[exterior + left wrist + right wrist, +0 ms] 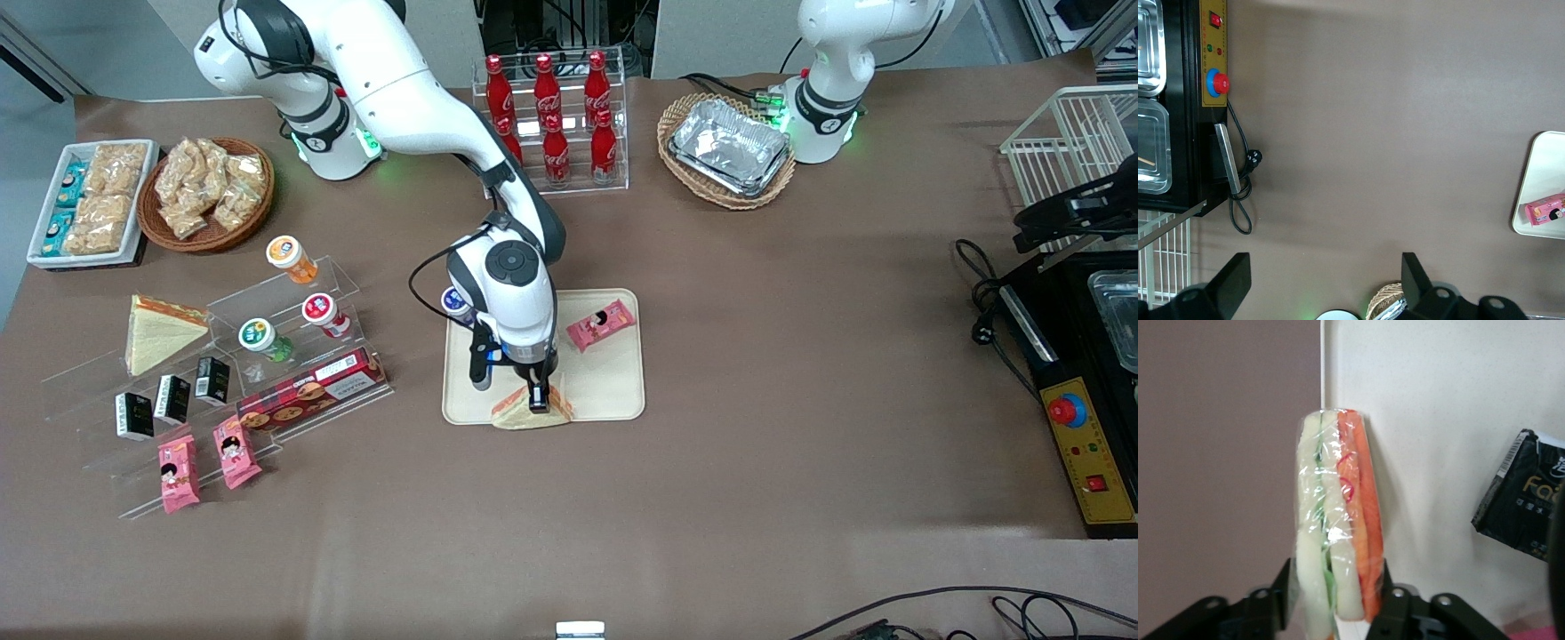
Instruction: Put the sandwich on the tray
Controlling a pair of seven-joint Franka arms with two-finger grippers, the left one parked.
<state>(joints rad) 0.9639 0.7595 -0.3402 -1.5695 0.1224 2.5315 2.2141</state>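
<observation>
The sandwich is a plastic-wrapped wedge of pale bread with green lettuce and orange-red layers. It stands on edge between the fingers of my right gripper, which is shut on it. It straddles the rim of the cream-beige tray nearest the front camera, part over the tray and part over the brown table. I cannot tell whether it rests on the rim or hangs just above it. The tray's corner also shows in the left wrist view.
On the tray lie a pink snack packet and a black packet; a blue-capped bottle stands at its edge. Toward the working arm's end, a clear stepped shelf holds another pale wedge, bottles and packets. A cola rack stands farther back.
</observation>
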